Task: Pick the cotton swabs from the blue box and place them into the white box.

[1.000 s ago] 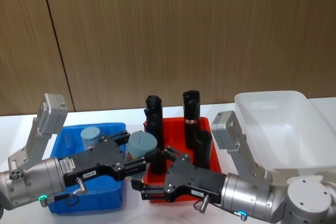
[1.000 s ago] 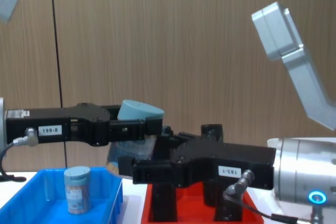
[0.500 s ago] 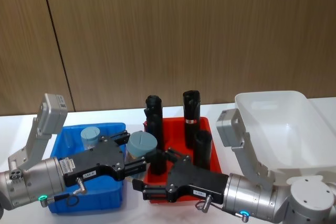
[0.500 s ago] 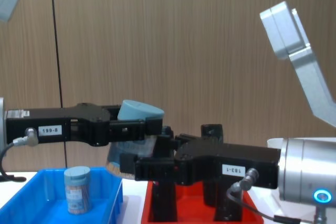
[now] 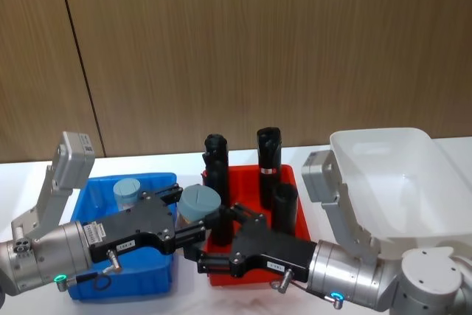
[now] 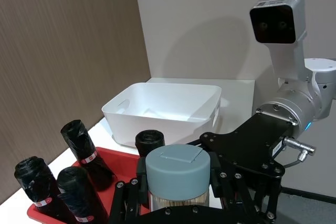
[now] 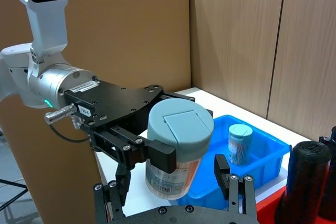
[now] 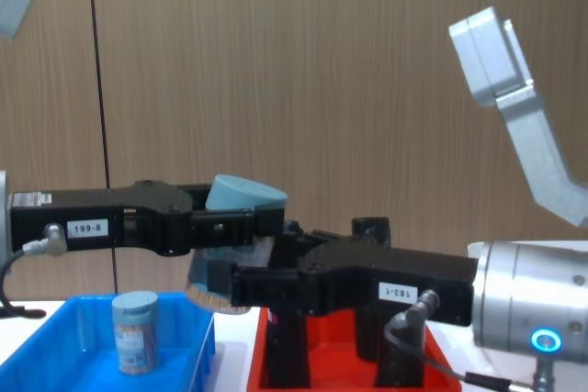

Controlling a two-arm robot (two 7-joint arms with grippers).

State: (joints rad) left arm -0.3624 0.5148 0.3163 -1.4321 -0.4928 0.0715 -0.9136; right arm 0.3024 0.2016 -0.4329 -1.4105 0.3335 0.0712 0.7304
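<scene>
**Jar held aloft beside the blue box, second gripper bracketing it**

The cotton-swab jar (image 5: 200, 201) hangs in the air just past the edge of the blue box (image 5: 122, 283), on the side facing the red tray (image 5: 289, 175). It sits with its base about level with the box rim and tilts slightly. The left gripper (image 5: 184, 215) pinches it across the clear body under the grey-blue lid, with its pads (image 7: 157, 157) pressed against the wall. A second jar (image 5: 126, 191) stands upright inside the blue box, at the back.

The jar looks light and rigid: thin clear plastic packed with sticks. Its smooth round wall is likely slippery, and the labelled band probably gives a little more bite. The lid may only snap on, so the safer hold is on the body, low enough to clear the lid, not on the cap.

The left forearm lies low and level over the blue box and reaches toward the tray side. The right gripper (image 5: 210, 238) comes from the opposite direction, also level and facing the left one. Its fingers (image 7: 221, 170) are spread to either side of the jar, and the one in clear sight stands just clear of it. This looks like a handover being set up.

The white box (image 5: 402, 182) stands well apart from the blue box, beyond the tray with its black rolls (image 5: 268, 154).
</scene>
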